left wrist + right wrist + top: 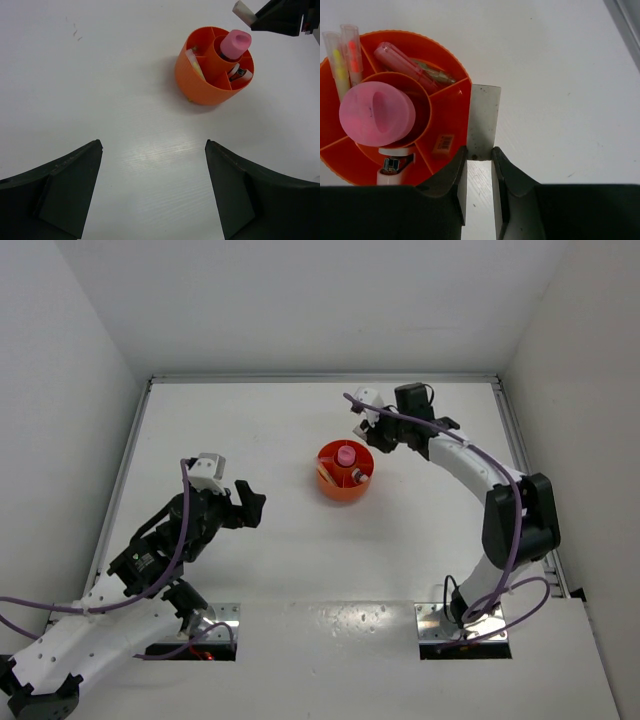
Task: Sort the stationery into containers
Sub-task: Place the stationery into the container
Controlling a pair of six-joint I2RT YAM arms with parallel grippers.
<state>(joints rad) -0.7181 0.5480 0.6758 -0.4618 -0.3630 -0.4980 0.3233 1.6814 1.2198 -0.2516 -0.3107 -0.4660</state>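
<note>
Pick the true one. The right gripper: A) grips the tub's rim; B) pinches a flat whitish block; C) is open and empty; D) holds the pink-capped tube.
B: the right gripper pinches a flat whitish block beside the orange tub; the pink-capped tube stands in its central well.

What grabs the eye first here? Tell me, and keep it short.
The orange tub sits mid-table, a pink-capped tube standing in its central well. Close by its rim, the right gripper pinches a pale flat block between its fingers, while the left gripper hangs open and empty to the tub's left.
</note>
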